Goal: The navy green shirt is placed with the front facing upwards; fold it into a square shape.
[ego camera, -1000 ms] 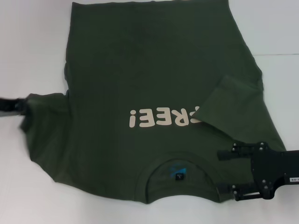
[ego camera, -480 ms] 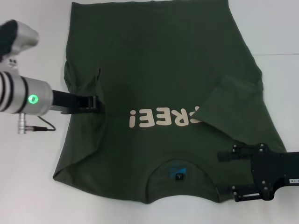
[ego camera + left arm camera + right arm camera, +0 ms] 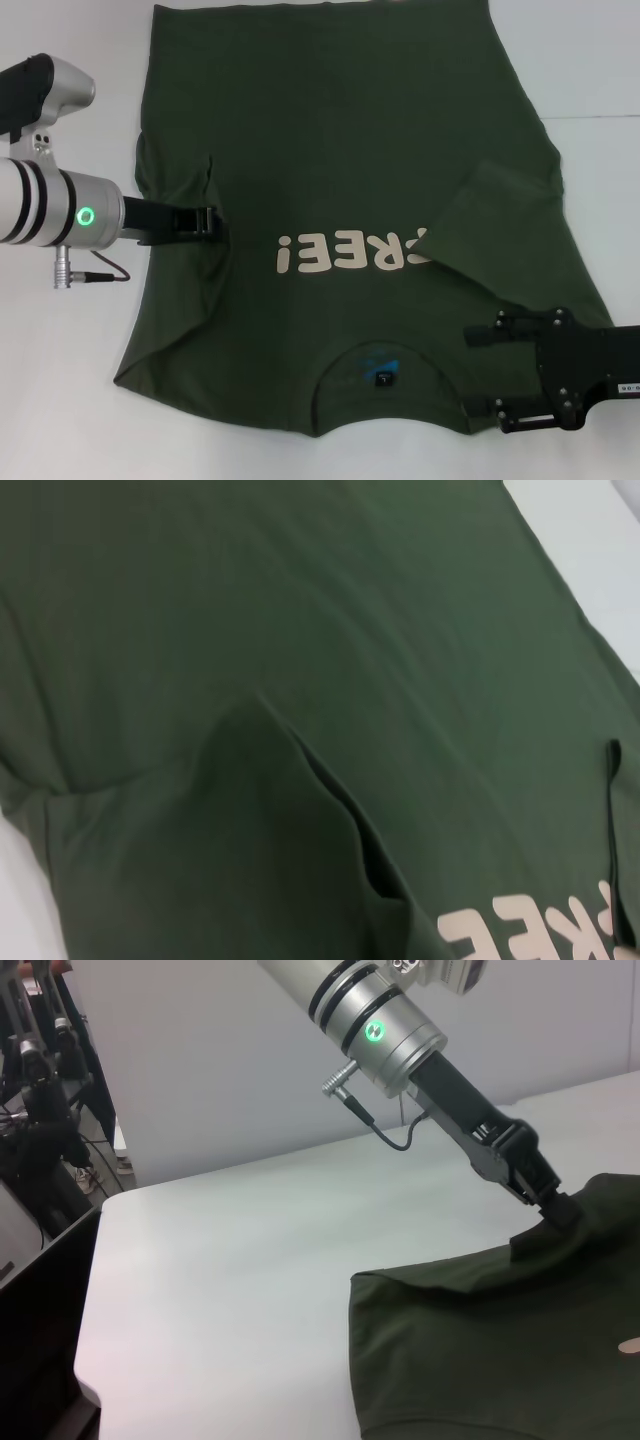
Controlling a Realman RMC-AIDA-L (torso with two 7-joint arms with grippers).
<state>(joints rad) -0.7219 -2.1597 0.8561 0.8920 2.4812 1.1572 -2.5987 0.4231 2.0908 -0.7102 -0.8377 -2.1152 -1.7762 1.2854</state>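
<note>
Dark olive-green cotton T-shirt [image 3: 340, 150]: matt, soft cloth, creased; smooth cream printed lettering [image 3: 350, 252]. Smooth white matt table [image 3: 60, 400]. Left arm's silver cylindrical wrist [image 3: 50, 212]: satin metal. Right gripper [image 3: 483, 370]: matt black.

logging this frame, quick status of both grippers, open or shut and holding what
Left gripper: shut on the folded-in left sleeve of the navy green shirt.
Right gripper: open, empty, over the shirt's right shoulder beside the collar.

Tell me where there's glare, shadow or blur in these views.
Head view: the white table is washed out around the navy green shirt. Left wrist view: soft, with a dark shadow under the raised fold. Right wrist view: the left gripper is fairly sharp and the far left dim.
</note>
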